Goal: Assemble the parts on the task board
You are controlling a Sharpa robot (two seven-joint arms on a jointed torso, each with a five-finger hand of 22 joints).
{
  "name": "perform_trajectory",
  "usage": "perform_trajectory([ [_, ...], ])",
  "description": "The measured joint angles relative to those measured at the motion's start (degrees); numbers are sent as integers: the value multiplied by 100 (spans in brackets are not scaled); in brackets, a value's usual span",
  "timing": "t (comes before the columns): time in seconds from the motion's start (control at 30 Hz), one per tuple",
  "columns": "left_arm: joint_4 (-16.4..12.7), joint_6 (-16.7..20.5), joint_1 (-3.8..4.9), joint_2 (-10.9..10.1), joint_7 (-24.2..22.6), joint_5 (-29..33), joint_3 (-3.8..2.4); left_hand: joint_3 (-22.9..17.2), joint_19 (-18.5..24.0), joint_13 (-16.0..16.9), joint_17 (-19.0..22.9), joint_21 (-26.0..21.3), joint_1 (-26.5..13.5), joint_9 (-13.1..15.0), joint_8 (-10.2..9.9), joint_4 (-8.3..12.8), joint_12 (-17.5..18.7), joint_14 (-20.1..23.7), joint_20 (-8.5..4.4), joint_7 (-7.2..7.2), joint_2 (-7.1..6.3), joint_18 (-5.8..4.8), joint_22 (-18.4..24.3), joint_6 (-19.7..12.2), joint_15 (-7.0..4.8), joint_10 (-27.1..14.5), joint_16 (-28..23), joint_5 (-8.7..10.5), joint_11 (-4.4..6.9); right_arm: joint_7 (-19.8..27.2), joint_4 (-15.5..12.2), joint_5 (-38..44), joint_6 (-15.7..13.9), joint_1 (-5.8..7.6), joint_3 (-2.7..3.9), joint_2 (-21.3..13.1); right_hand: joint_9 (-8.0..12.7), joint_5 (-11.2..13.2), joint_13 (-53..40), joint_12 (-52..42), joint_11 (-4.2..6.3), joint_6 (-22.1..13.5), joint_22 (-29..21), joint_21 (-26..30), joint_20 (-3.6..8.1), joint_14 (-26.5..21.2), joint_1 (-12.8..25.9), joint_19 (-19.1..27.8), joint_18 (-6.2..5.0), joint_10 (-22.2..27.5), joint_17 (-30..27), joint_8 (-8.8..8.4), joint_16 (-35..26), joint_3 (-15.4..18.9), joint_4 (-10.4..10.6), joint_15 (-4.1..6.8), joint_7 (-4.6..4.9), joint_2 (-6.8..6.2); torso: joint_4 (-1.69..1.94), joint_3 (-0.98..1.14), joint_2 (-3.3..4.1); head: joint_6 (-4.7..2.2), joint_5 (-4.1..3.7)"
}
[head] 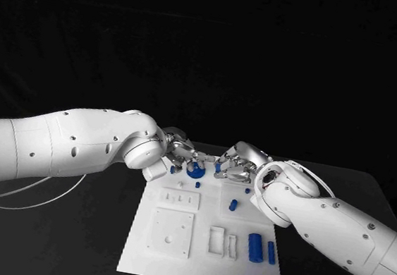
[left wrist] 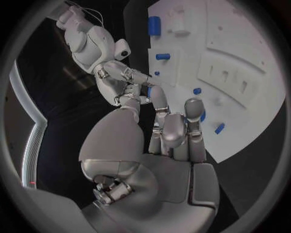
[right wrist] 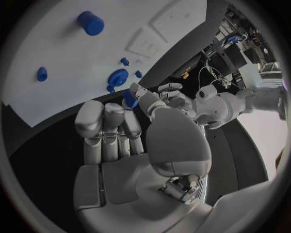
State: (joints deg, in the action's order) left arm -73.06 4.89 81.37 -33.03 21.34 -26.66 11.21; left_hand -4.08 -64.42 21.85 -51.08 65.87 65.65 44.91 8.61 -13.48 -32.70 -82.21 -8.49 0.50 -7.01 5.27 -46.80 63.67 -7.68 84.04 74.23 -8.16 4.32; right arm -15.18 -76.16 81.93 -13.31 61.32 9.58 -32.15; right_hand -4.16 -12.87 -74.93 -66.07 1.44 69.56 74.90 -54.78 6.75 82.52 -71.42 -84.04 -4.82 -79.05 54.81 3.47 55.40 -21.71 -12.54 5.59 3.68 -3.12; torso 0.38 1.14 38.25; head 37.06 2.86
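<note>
hands' (head: pixel 199 156) fingers meeting, held part hidden

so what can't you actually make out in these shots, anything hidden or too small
- Head view: the left robot hand and right robot hand meet over the far end of the white task board, covering what lies beneath.
- Whether either hand holds a part: fingers overlap.
- Right wrist view: the small blue piece is partly hidden by fingers.
</note>
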Motion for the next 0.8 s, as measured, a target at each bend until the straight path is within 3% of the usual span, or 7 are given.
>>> perform_trajectory([
  [0.07, 5, -6, 0, 21, 35, -13, 0, -2, -25, 0, 0, -69, 0, -31, 0, -2, 0, 0, 20, 9, 0, -4, -95, 15, 0, 0, 0, 0, 0, -31, -17, 28, 8, 0, -5, 17, 0, 0, 0, 0, 0, 0, 0, 0, 0, 0, 0, 0, 0, 0, 0, 0, 0, 0, 0, 0, 0, 0, 2, -1, 1, -2, -2],
  [0.13, 13, -28, 0, 41, 79, -36, 0, -16, -71, 8, -18, -157, -20, -67, -23, -16, 0, 0, 10, 0, 20, -84, -249, 40, 0, 0, 0, 0, 0, -57, -35, 62, 12, 0, -8, 44, 0, 0, 0, 0, 0, 0, 0, 0, 0, 0, 0, 0, 0, 0, 0, 0, 0, -9, 9, 0, 0, -1, 1, -1, 4, 4, 2],
  [0.53, 42, -208, 0, 117, 337, -274, 0, 9, -123, 14, -15, -354, -71, -126, -63, 39, 0, 0, 19, 0, 72, -83, -570, 40, 0, 0, 0, 0, 0, -137, -123, 205, 10, 0, -14, 136, 0, -13, 0, 0, 0, 0, 0, 0, 0, -1, 3, 0, 0, 0, 0, -2, 0, -19, 19, -1, 0, -17, -4, -1, 10, 29, 17],
  [0.7, 60, -238, 0, 136, 404, -340, 0, 22, -123, 13, 47, -521, -98, -383, -151, 105, 22, 16, 19, 22, 98, -83, -673, 62, 16, 0, -34, -22, -1, -155, -161, 244, 14, 0, -14, 166, 0, -23, 0, 0, 0, 0, 0, 0, 0, -1, 16, 0, 1, 0, 6, -3, 0, -19, 19, -2, 0, -31, -3, 0, 12, 26, 14],
  [0.8, 72, -243, 0, 155, 430, -367, -1, 80, -174, 13, 68, -627, -120, -499, -124, 207, 46, 16, 30, 22, 250, -84, -788, 62, 16, 0, -34, -22, -1, -163, -178, 264, 22, 0, -15, 178, 0, -23, 0, 0, -1, 0, 0, 0, 0, -1, 24, 0, 1, 0, 5, -6, 0, -19, 19, -3, 0, -39, -2, -1, 13, 21, 14],
])
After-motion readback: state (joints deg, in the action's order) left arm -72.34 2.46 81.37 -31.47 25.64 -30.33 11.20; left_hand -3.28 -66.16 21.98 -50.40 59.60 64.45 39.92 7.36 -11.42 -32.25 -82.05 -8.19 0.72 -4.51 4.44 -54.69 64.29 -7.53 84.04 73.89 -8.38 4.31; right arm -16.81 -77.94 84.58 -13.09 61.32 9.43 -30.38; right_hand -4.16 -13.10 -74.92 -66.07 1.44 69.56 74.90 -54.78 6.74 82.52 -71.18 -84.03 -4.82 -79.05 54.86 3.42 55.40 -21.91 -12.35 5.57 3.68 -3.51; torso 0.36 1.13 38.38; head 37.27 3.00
